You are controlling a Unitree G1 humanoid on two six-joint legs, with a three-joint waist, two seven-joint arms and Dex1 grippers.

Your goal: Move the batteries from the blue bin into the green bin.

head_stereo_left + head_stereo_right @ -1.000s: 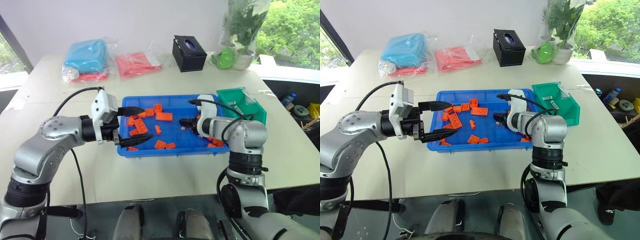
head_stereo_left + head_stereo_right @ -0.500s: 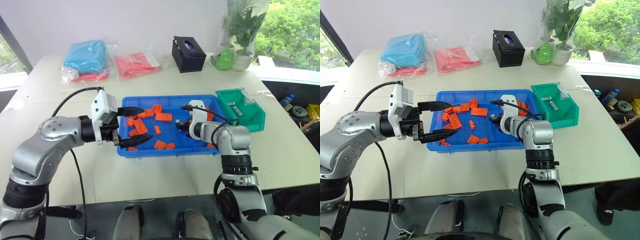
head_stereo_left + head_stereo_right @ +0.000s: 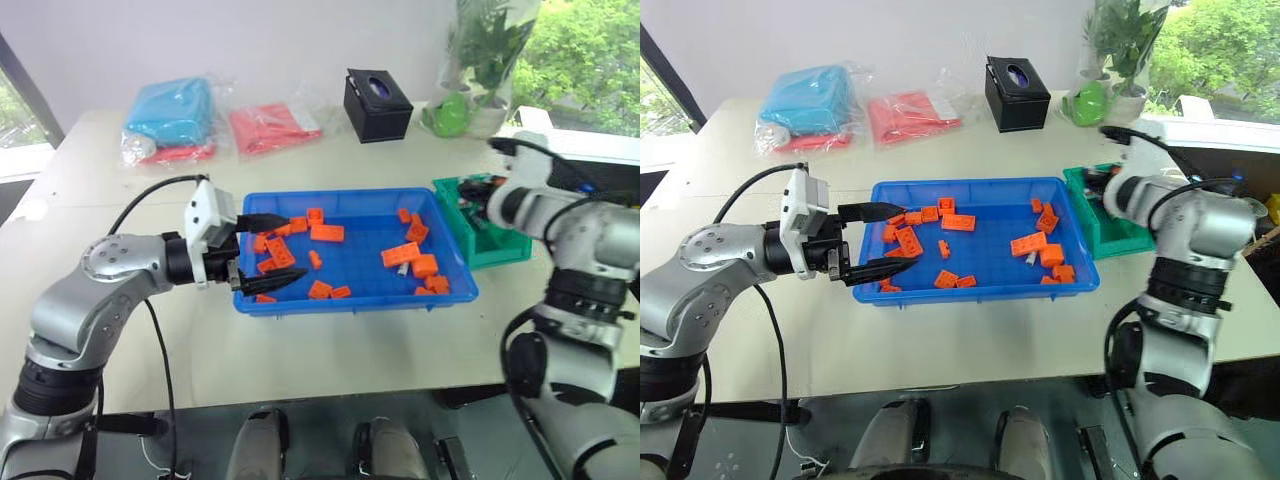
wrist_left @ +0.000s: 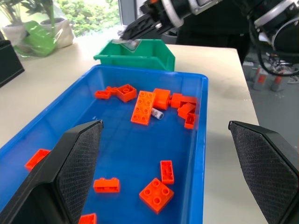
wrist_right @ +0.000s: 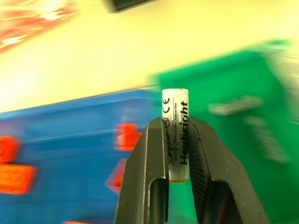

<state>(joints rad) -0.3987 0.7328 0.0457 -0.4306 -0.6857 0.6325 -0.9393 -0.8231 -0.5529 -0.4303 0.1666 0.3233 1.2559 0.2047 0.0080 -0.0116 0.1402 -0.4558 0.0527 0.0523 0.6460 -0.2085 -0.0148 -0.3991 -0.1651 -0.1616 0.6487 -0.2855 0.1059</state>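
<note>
My right gripper [image 5: 175, 123] is shut on a battery [image 5: 175, 135], a pale cylinder with black print standing upright between the fingers. It hangs over the left side of the green bin [image 3: 492, 238], just past the right end of the blue bin [image 3: 350, 300]. A second battery [image 4: 157, 113] lies in the blue bin beside an orange brick at its right end. My left gripper [image 3: 290, 246] stands open over the blue bin's left end, nothing between its fingers.
Several orange bricks [image 3: 327, 233] lie scattered in the blue bin. At the back of the table are a black box [image 3: 378, 105], a light-blue package [image 3: 172, 110], a red package [image 3: 270, 128] and a plant pot [image 3: 462, 115]. The table edge runs just right of the green bin.
My right gripper shut on a battery in the blue bin, then rose and swung right to the green bin. The left arm has stayed still.
</note>
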